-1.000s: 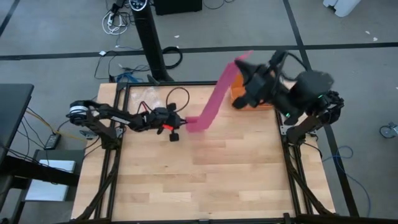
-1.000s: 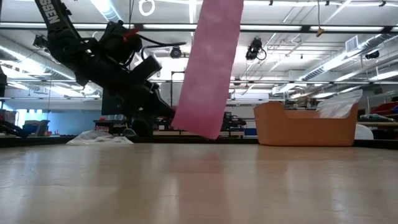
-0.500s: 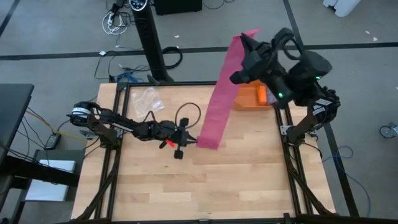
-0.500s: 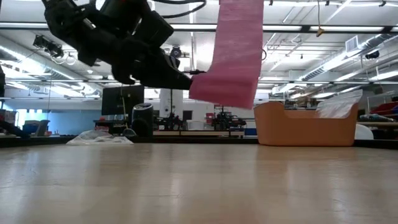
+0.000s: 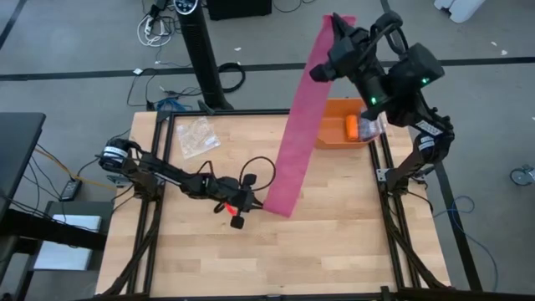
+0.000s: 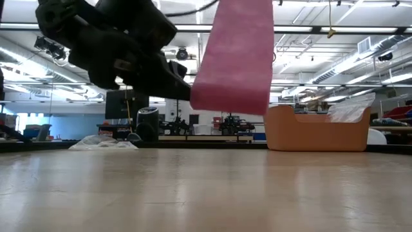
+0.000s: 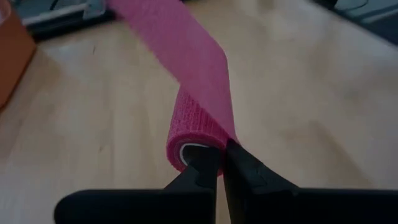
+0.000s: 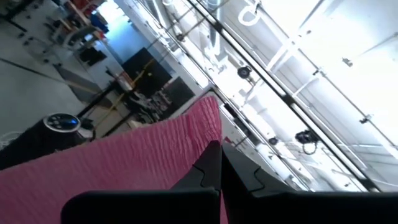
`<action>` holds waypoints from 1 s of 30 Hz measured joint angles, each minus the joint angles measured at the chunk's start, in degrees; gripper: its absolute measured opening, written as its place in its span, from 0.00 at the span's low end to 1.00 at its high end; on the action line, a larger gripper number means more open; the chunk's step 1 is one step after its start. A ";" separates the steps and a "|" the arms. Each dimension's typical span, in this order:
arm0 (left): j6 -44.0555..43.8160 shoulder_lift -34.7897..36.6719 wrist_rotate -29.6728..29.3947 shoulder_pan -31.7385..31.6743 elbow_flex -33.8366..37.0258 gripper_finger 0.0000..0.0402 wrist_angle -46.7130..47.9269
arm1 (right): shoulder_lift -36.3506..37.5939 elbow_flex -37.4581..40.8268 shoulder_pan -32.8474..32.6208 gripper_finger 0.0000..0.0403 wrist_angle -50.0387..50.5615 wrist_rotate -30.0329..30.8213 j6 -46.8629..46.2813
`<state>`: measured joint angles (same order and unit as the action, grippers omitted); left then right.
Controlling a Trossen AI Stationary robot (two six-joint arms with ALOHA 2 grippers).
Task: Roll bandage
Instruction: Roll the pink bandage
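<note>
The bandage [image 5: 299,109] is a long magenta-pink strip stretched slantwise through the air between my two grippers. Its lower end is wound into a small roll [image 7: 189,134] with a pale hollow core. My left gripper [image 5: 253,203] is low over the table's middle, shut on that rolled end. My right gripper [image 5: 331,22] is raised high beyond the table's far right corner, shut on the strip's upper end [image 8: 186,134]. In the low view the strip's lower end [image 6: 228,96] hangs clear of the tabletop. My left gripper pinches the near rim of the rolled end [image 7: 208,146] between its two fingertips [image 7: 239,163]. It comes from the table's left, slanting slightly down. The roll is lifted clear of the table, and the strip runs up from it toward the right gripper. My right gripper pinches the strip's upper end at one corner of its edge [image 8: 211,140] between its two fingers [image 8: 239,168]. The strip slopes down from there toward the table, flat and drawn out, with no sag showing.
An orange bin [image 5: 333,136] stands at the far right corner with a small orange roll [image 5: 353,127] in it. A clear plastic bag [image 5: 199,134] lies at the far left. The near half of the wooden table [image 5: 276,259] is bare.
My left gripper has carried the rolled end toward the table's near edge. My right gripper has gone toward the far edge with the upper end and has tipped upward. The strip between them has been drawn out longer, still clear of the table.
</note>
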<state>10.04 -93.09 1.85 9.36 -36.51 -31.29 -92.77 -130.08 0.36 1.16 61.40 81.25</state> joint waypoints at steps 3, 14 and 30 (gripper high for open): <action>-1.12 -0.01 -0.02 1.43 -0.03 0.04 -0.96 | 0.00 0.00 1.83 0.00 0.19 -0.44 -0.26; -1.42 1.00 -0.06 6.66 -4.32 0.04 -0.91 | 0.00 0.00 8.61 0.00 18.38 -0.67 -14.75; 0.07 15.86 -0.37 12.74 -16.32 0.04 20.84 | 0.00 0.21 13.20 0.02 50.38 -12.64 -47.93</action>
<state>10.11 -77.23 1.48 22.10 -52.83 -10.45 -92.77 -129.88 13.57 51.55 48.76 33.32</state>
